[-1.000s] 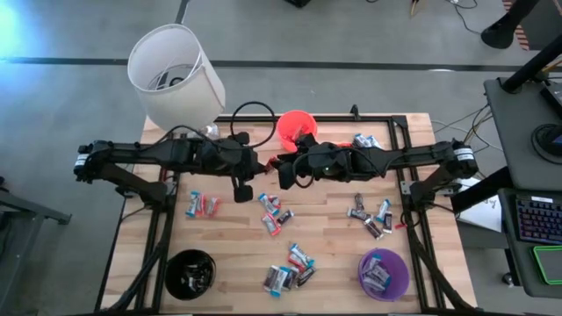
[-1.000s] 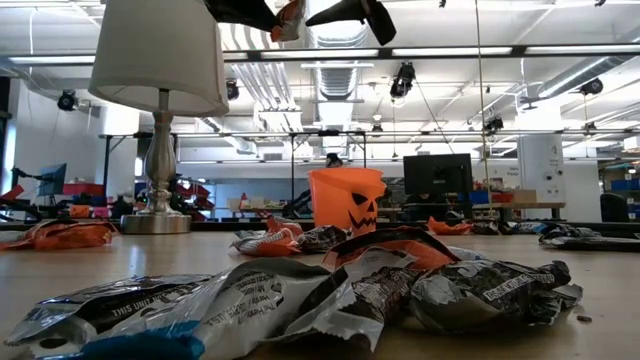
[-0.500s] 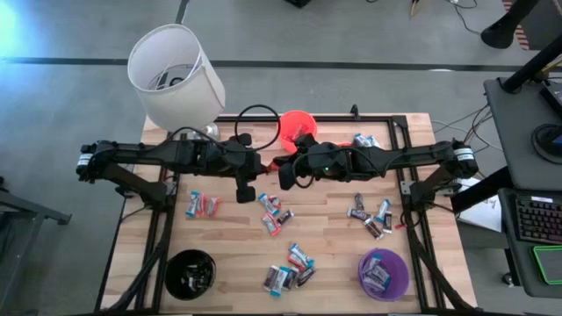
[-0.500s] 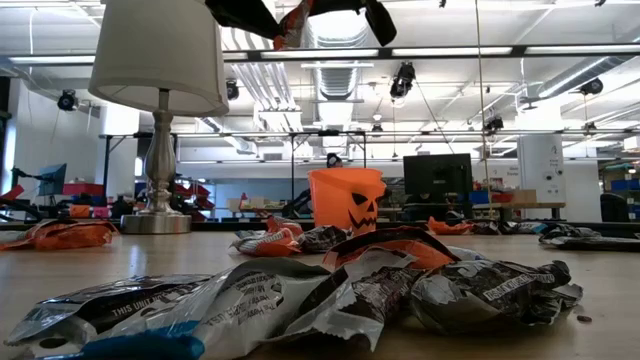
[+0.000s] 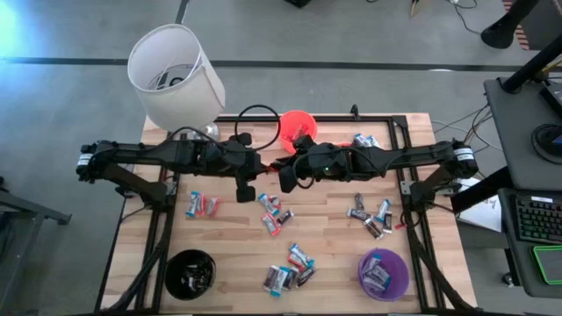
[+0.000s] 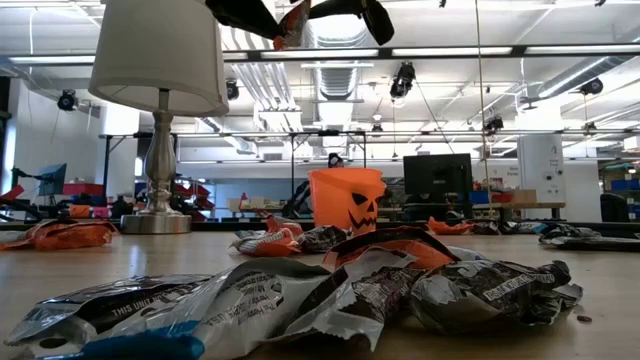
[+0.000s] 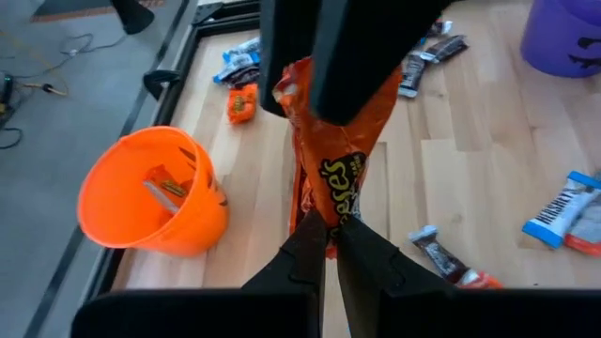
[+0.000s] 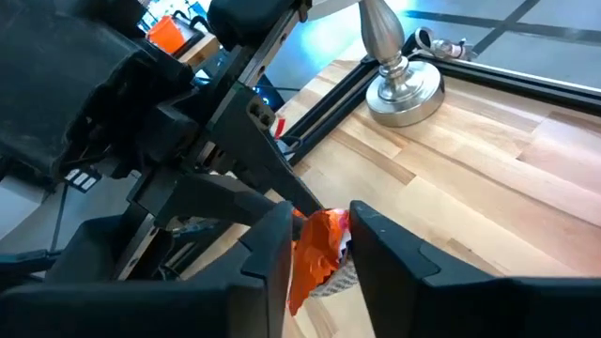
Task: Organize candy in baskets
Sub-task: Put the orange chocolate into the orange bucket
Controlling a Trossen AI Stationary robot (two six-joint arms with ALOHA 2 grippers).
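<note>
Two arms met above the middle of the worktop (image 5: 338, 237), raised clear of the wood. At the far left corner stood a white lampshade (image 5: 176, 75) on its silver base. The left gripper (image 5: 266, 166) had its fingers (image 7: 310, 253) pressed shut on one end of an orange candy wrapper (image 7: 340, 160), which hung in the air between the two arms. The right gripper (image 5: 277, 165) faced it from the other side, its fingers (image 8: 272, 253) set on either side of the wrapper's opposite end; whether they truly pinched it could not be told. Just behind the meeting point, near the back edge, sat the orange basket (image 5: 296, 127), with a piece or two inside as seen from the left wrist. Loose candies (image 5: 274, 213) lay scattered in small groups across the boards, left, middle and right. At the front left corner stood the black basket (image 5: 190, 273), holding dark-wrapped pieces. At the front right stood the purple basket (image 5: 384, 273), holding several wrapped pieces.
</note>
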